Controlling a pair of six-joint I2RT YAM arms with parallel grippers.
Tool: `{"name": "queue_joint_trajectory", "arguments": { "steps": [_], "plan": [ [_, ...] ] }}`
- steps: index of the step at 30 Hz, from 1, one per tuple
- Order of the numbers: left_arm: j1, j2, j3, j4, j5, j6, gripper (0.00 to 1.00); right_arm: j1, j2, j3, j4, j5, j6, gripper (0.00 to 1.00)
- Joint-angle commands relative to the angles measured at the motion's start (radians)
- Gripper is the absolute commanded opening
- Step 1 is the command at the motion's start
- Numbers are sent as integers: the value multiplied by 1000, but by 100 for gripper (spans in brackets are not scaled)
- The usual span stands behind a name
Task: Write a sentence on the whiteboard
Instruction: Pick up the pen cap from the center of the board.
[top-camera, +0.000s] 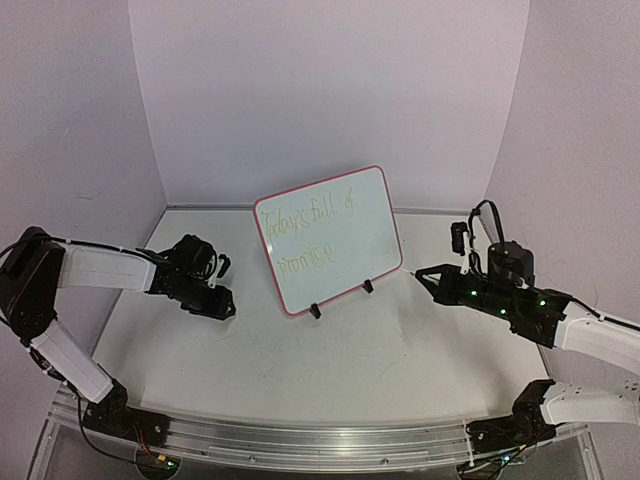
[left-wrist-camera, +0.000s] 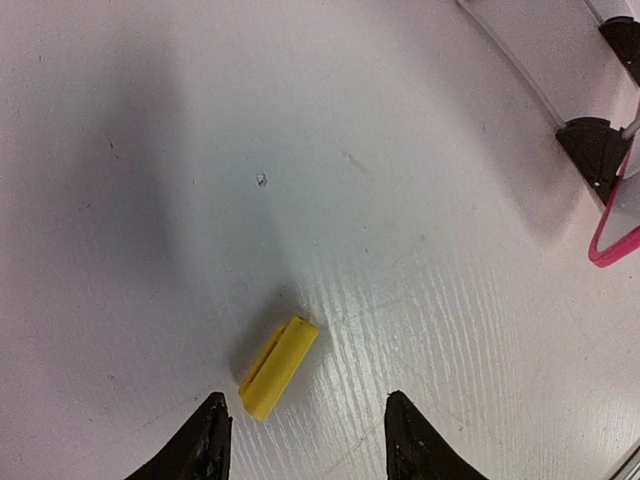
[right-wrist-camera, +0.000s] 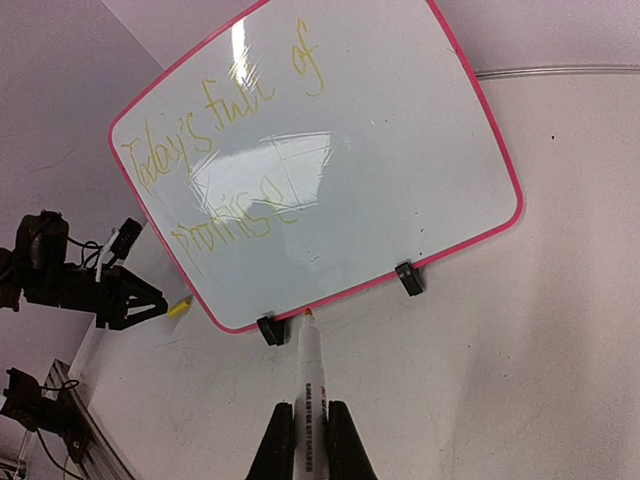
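To the left of the whiteboard (top-camera: 345, 215), the left gripper (top-camera: 215, 297) hangs low over the bench (top-camera: 350, 370) with its 2 fingers (left-wrist-camera: 208, 442) spread apart and nothing between them. Its wrist view shows a small yellow cap (left-wrist-camera: 278, 367) lying on the bench just ahead of the fingertips, closer to the left one and touching neither. The board's red lower corner shows at the right edge of that view.

The whiteboard stands near the middle of the bench on 2 black clip feet (top-camera: 315, 311). It leans back and sits turned, so its right side is higher in the top view. The sentence (top-camera: 303, 238) runs across it in pale yellow-green cursive in 2 lines, "Today's full of" above "promise".

To the right of the whiteboard, the right gripper (top-camera: 420, 273) points at the board's lower right corner. Its fingers are pinched on a white marker (right-wrist-camera: 308, 372). In the wrist view the marker's yellow tip sits just below the red frame, beside 1 clip foot, and whether it touches the frame cannot be told.
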Motion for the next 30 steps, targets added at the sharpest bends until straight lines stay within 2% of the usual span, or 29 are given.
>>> {"name": "queue_joint_trajectory", "arguments": {
  "steps": [1, 9, 19, 30],
  "plan": [
    [-3, 45, 14, -11, -23, 7, 49, -4, -10, -12, 3, 14, 12, 0],
    [-13, 88, 29, -14, -35, 7, 42, -4, -11, -15, 0, 20, 16, 0],
    [-27, 120, 55, -27, -41, 17, 42, -4, -6, -17, -6, 25, 13, 0],
    [-62, 143, 79, -84, -53, 0, 33, -4, 1, -18, -11, 31, 11, 0]
  ]
}}
